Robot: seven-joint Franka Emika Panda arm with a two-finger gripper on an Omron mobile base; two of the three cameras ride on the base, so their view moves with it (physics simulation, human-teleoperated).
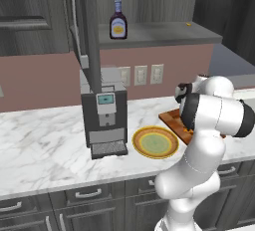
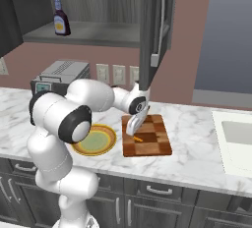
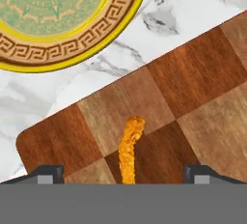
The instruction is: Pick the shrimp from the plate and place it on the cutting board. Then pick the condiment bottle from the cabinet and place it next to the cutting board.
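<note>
The shrimp [image 3: 129, 150] lies flat on the checkered cutting board [image 3: 193, 83], a small orange curl between my two fingertips. My gripper [image 3: 123, 172] hangs just above it, open, its jaws spread wide on either side and clear of the shrimp. In the right base view the gripper [image 2: 134, 128] points down over the left part of the cutting board [image 2: 152, 146], with the shrimp [image 2: 137, 138] under it. The plate [image 2: 114, 138] lies bare to the board's left. The condiment bottle [image 1: 118, 21] stands upright on the cabinet shelf [image 1: 159, 33].
A coffee machine [image 1: 104, 118] stands on the marble counter left of the plate [image 1: 137, 143]. The open cabinet door [image 2: 152, 30] hangs above the board. A sink [image 2: 238, 133] lies at the far right. Wall outlets [image 1: 141, 74] sit on the backsplash.
</note>
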